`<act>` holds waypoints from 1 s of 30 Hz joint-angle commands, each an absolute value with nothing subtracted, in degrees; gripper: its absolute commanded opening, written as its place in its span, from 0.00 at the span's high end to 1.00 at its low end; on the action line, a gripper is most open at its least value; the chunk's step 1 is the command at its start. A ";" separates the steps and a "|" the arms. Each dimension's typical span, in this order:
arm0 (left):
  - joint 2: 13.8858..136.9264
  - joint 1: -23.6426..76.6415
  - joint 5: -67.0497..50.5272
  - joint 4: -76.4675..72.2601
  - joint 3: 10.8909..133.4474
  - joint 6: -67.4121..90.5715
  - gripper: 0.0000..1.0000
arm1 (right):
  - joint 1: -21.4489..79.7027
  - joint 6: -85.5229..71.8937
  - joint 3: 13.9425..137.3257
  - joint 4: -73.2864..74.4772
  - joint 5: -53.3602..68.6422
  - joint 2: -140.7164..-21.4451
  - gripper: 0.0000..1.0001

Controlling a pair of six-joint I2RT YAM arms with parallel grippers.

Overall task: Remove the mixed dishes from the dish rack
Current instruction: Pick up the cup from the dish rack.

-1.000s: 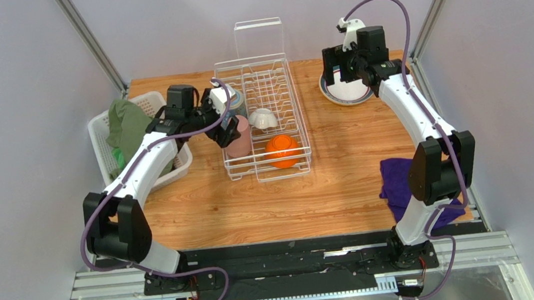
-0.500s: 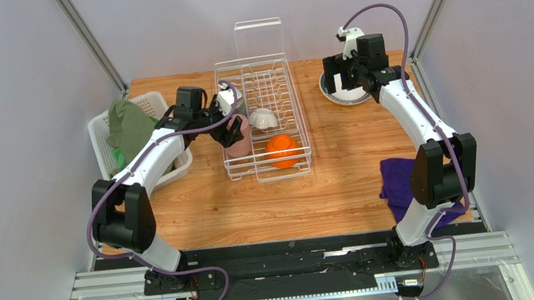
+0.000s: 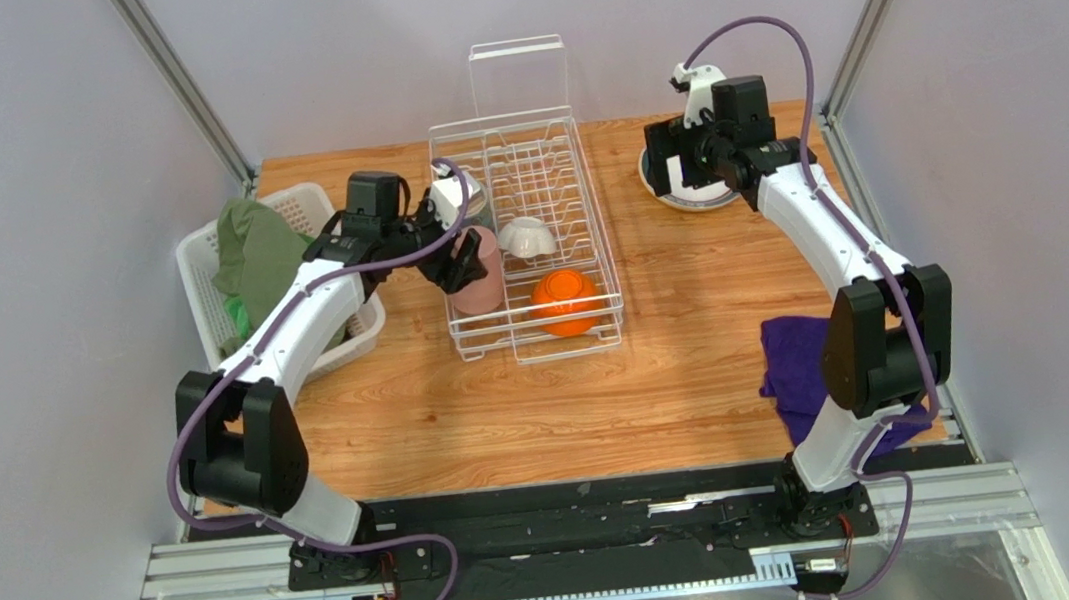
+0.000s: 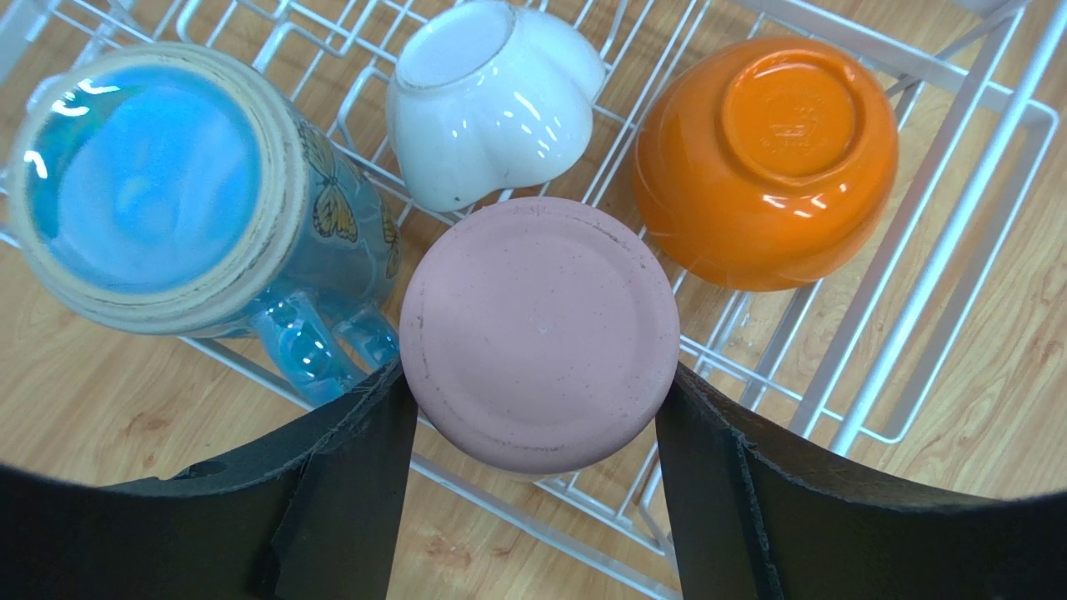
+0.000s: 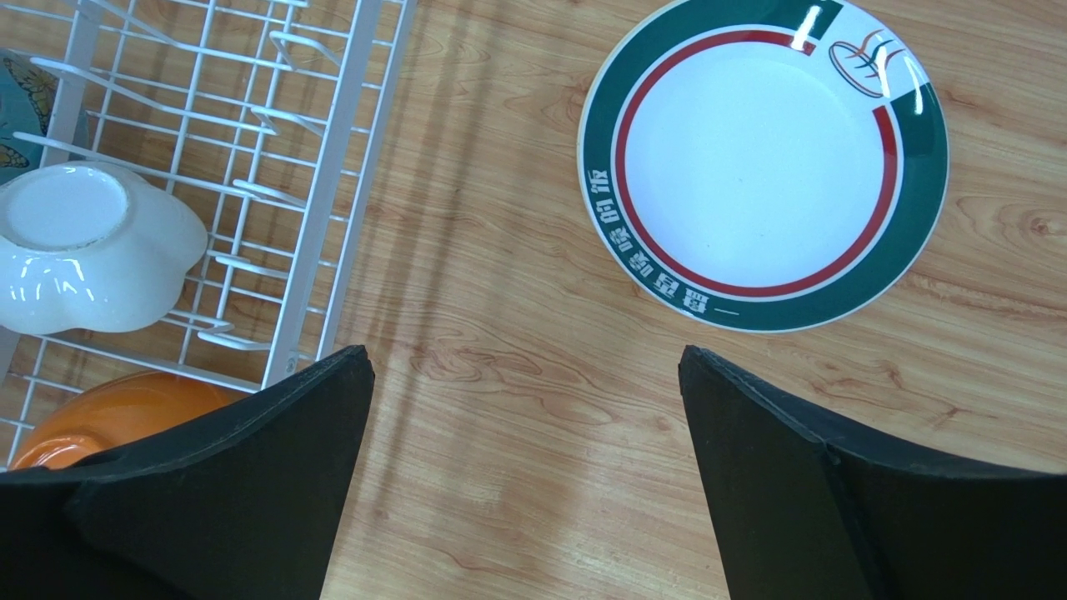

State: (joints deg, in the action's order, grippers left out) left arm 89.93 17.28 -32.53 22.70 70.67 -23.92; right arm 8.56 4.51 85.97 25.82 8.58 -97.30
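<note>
Left wrist view had the left gripper (image 4: 532,400) closed around the upturned pink cup (image 4: 539,331), one finger against each side, inside the white wire dish rack (image 4: 952,250). The cup looked rigid, matte and breakable (probably light), so a hold on its side walls and a straight lift seemed wise. Just beyond the fingers sat a blue butterfly mug (image 4: 150,188) to their left, a small white cup (image 4: 495,94) ahead and an orange bowl (image 4: 767,150) to their right, bases showing. Farther off, the right gripper (image 5: 526,363) hung open and empty, with a green-rimmed plate (image 5: 764,163) on the table ahead of its fingers.
</note>
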 commanded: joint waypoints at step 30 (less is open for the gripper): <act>71.01 15.65 -42.27 -17.28 70.49 33.99 1.00 | 5.01 -38.65 71.82 -19.93 55.63 -96.85 0.25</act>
State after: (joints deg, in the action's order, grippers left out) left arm 73.06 16.80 -40.69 -2.87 71.20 18.61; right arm 4.73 -29.19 75.26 -4.25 48.86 -97.32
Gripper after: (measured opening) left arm 0.723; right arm 0.753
